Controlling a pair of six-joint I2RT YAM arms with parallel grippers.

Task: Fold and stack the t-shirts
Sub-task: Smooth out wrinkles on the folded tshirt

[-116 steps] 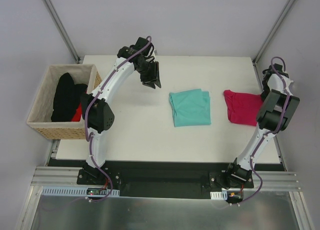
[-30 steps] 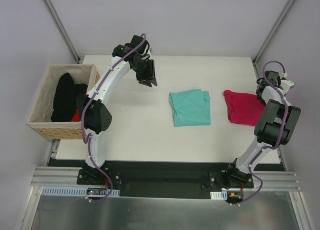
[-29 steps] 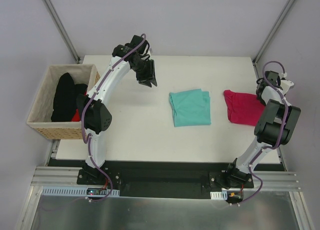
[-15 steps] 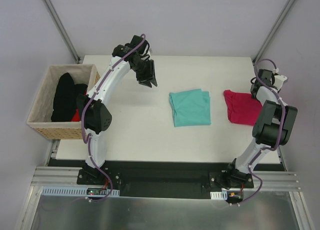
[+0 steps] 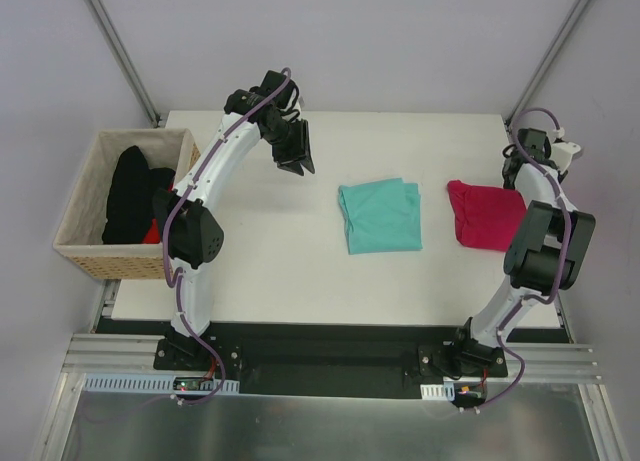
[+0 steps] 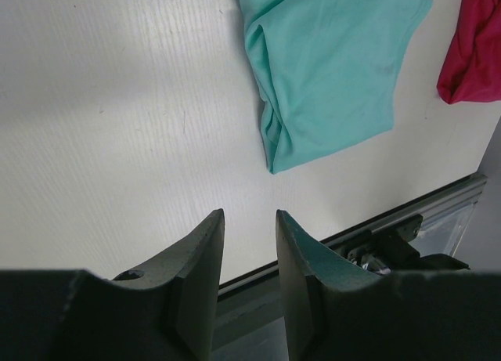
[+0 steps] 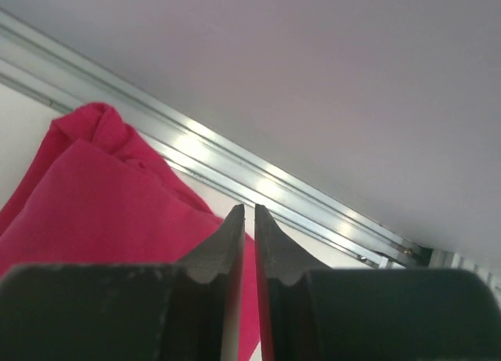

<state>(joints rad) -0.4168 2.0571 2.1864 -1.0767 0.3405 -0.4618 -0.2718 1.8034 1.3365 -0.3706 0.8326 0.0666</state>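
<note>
White tabletop [image 5: 260, 271] inside pale grey walls is what I am looking down on, with a woven basket [image 5: 85, 253] standing just off its 9 o'clock edge. What has changed is on my right side. A few seconds back the right arm was bent low over the 3 o'clock edge of the pink shirt [image 5: 485, 216]. It has since lifted and tilted, still close by that edge, and the shirt has not moved from where it lay. The right claw [image 7: 248, 212] now hangs above that shirt's right edge with its jaws drawn almost together, only a thin slit between them and nothing caught in it. I read that as the pink shirt still being worked on. The left claw [image 6: 249, 216] has barely shifted. It hovers at 11 o'clock above bare table, parted and empty. The teal shirt [image 5: 380, 216] lies folded near the centre, well apart from the pink one, so by my reckoning no stack exists yet. Black shirts [image 5: 128, 193] and a scrap of red cloth [image 5: 155, 226] remain heaped in the basket, so most of the job looks unfinished. No brand, label or writing is legible anywhere in my feeds.
</note>
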